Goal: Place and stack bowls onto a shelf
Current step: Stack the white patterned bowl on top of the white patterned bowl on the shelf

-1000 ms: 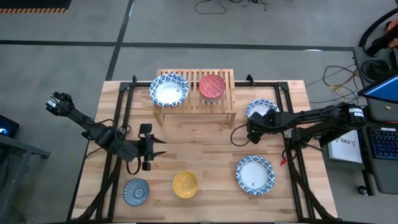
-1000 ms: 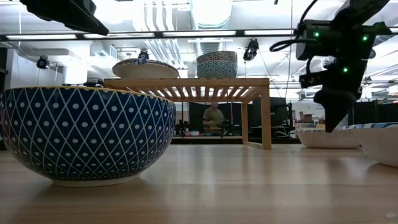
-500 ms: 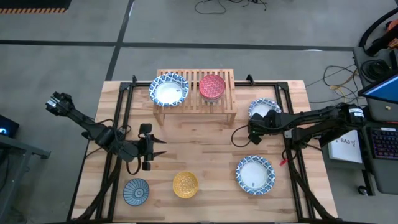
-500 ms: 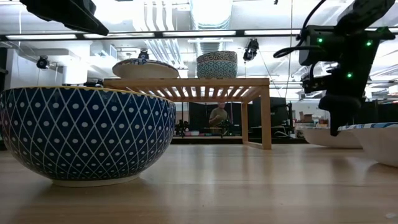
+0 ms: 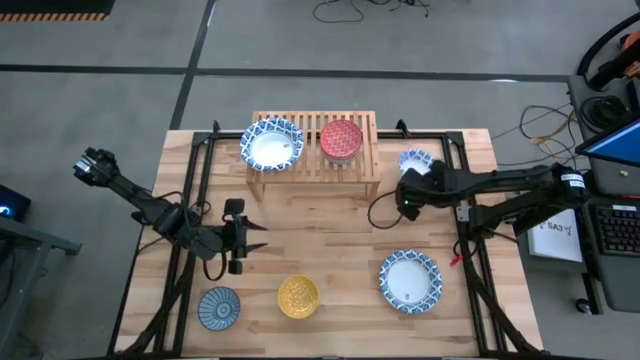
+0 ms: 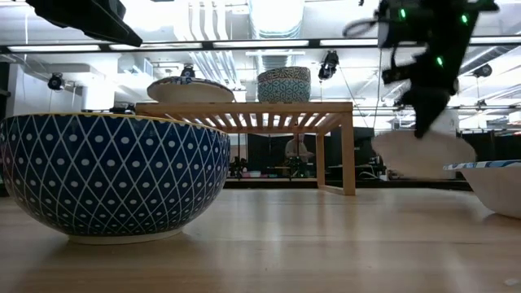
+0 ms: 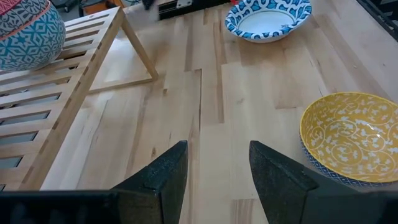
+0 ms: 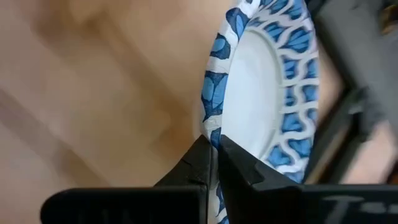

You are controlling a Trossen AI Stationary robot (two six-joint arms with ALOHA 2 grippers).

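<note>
The light-wood shelf [image 5: 315, 150] stands at the table's far middle. A white bowl with a blue rim [image 5: 271, 143] and a red bowl [image 5: 341, 139] sit on its slats. Just right of the shelf, my right gripper [image 5: 411, 180] is shut on another white, blue-rimmed bowl [image 5: 416, 159], which hangs above the table [image 6: 423, 153]. My left gripper [image 5: 256, 240] hovers open at the table's left middle with nothing between its fingers [image 7: 214, 177]. A yellow bowl [image 5: 298, 296], a grey-blue bowl [image 5: 219, 307] and a white bowl [image 5: 409, 281] rest on the table near its front edge. My right gripper pinches the white bowl's blue patterned rim [image 8: 210, 124], one finger inside the bowl and one outside. The fingers come from above, pointing down [image 6: 425, 122]. The bowl hangs below them, about level and lifted clear of the table.
Black frame rails [image 5: 200, 200] run along the table's left and right sides. Bare wood lies between the shelf and the front bowls. In the low view the yellow bowl [image 6: 114, 175] fills the left foreground. A person [image 6: 297, 150] shows far behind the shelf.
My right gripper has taken hold of the white bowl's rim and lifted it off the table. It has carried the bowl a little toward the far edge. One second ago that bowl still rested on the wood.
</note>
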